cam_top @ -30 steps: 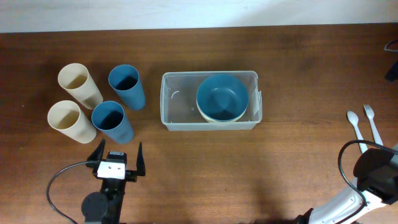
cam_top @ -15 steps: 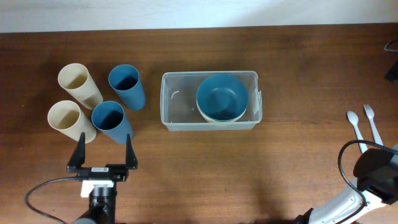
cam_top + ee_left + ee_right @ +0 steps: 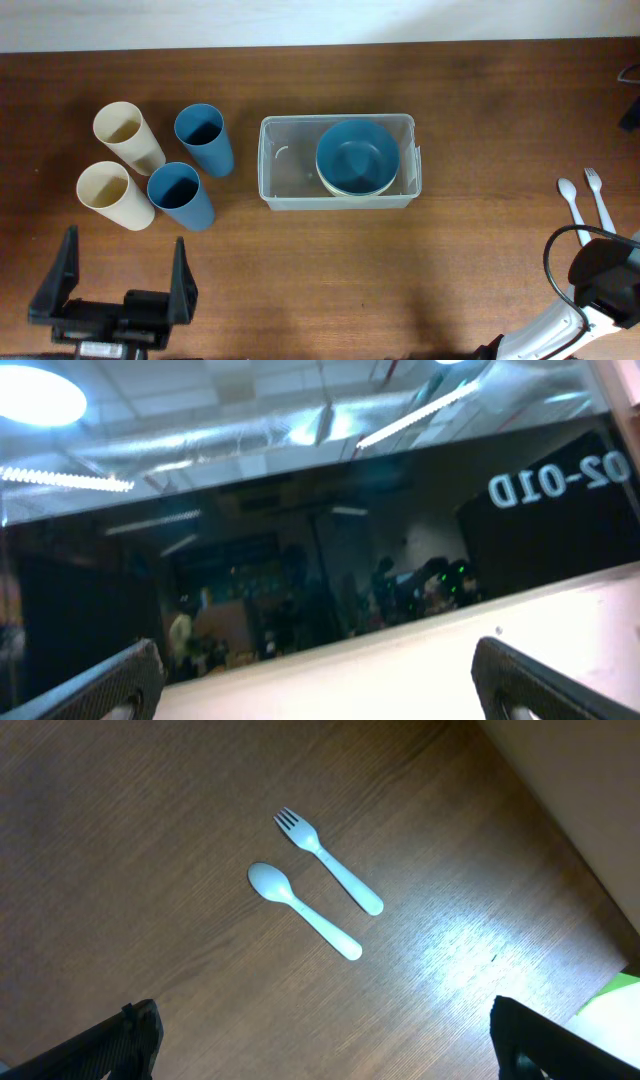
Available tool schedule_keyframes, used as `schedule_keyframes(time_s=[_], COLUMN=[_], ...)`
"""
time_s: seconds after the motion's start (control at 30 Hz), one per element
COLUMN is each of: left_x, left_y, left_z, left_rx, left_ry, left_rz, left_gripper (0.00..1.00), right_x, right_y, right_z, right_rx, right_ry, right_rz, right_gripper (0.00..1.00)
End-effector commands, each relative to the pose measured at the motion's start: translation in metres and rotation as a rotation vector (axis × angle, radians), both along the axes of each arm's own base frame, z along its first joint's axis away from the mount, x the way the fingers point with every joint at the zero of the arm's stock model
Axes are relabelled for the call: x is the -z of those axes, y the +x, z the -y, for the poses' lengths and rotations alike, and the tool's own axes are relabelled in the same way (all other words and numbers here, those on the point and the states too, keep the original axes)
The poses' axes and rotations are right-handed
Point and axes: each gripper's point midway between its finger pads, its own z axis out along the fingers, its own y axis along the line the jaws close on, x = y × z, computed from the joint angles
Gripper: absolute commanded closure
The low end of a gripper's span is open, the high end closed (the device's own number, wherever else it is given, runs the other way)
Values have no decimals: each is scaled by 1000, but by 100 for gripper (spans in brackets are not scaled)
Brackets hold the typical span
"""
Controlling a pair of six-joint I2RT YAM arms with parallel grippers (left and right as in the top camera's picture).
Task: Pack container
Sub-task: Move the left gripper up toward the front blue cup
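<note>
Well inboard, container (image 3: 288, 176); left gripper (image 3: 124, 240) spread

Blue bowl (image 3: 357, 155), clear container (image 3: 288, 168)

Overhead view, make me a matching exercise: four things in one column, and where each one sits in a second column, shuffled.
Column A
1. blue bowl
2. fork
3. container
4. left gripper

Column B
a. bottom left, open
b. middle of the table
c. in the container's right half
d. far right, beside the spoon

Pairs: 1-c, 2-d, 3-b, 4-a
</note>
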Motion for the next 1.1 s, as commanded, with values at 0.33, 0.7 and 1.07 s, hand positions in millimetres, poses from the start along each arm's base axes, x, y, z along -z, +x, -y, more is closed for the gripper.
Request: schedule_keyframes(time_s=[0.33,0.7,1.07], left_x=[2,121,215], left_y=[126,238,232], left_z=[10,-2,-8], left_rx=[39,5,-57], left_ry=[61,-69,-225], left_rz=[-622,-1322,-1756], left_gripper=[0,0,0], right_x=[3,3,3], right_y=[-1,-1,-1], right_z=[3,3,3], right_rx=[4,4,4], right_ry=[-12,-12,-12], right_rz=[-17,-17,-17], right_gripper=[1,1,1])
